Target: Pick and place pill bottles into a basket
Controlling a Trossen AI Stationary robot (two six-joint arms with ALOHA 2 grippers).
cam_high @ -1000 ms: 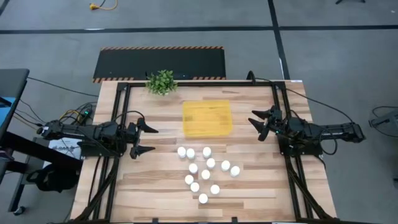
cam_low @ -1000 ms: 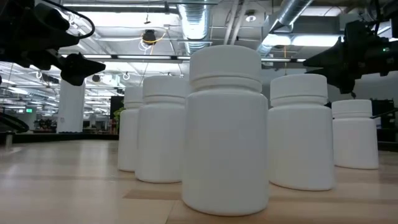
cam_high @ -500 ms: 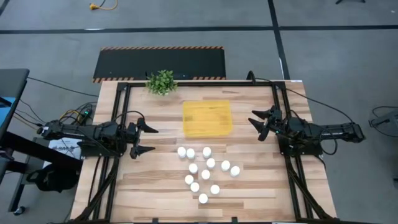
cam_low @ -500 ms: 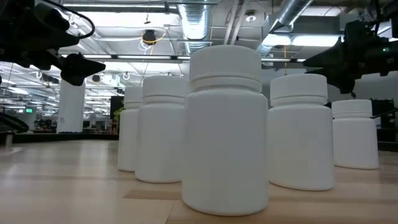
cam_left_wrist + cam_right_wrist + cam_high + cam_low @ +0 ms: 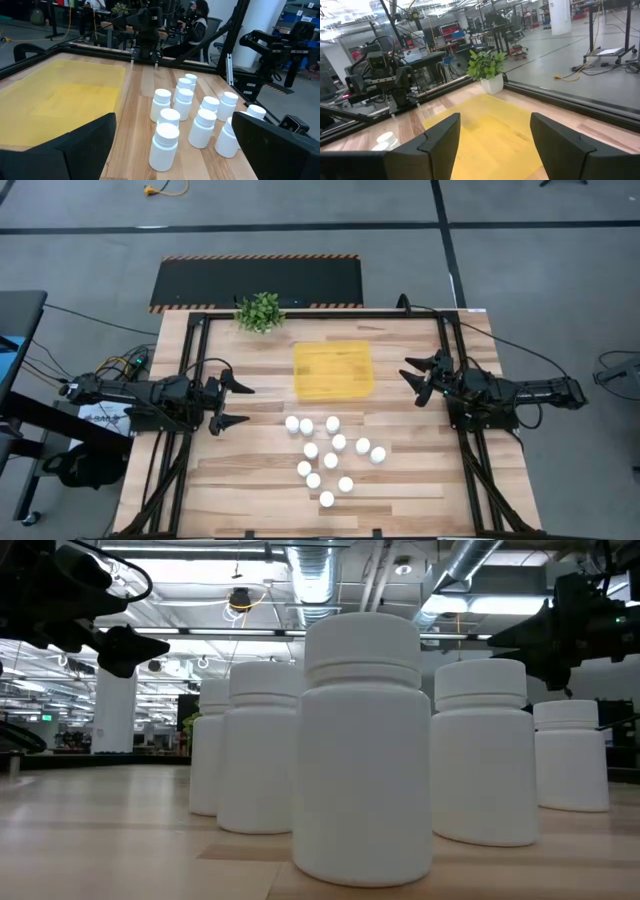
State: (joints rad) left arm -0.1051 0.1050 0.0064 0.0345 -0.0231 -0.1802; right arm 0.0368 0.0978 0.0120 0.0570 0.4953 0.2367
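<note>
Twelve pill bottles (image 5: 326,460) upright on table (image 5: 420,470) | basket (image 5: 333,370) beyond them | my left gripper (image 5: 232,404) spread, holding nothing | my right gripper (image 5: 414,380) spread, holding nothing

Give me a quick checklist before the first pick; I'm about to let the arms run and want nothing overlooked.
1. Left gripper open and empty, at the table's left side: ok.
2. Right gripper open and empty, at the table's right side: ok.
3. Pill bottles all upright, clustered on the wood in front of the yellow tray: ok.
4. Yellow tray empty, lying flat between the two grippers: ok.
5. Gaps between bottles wide enough for the fingers: cannot tell; several stand close together.
6. Potted plant at the far edge, away from tray and bottles: ok.
</note>
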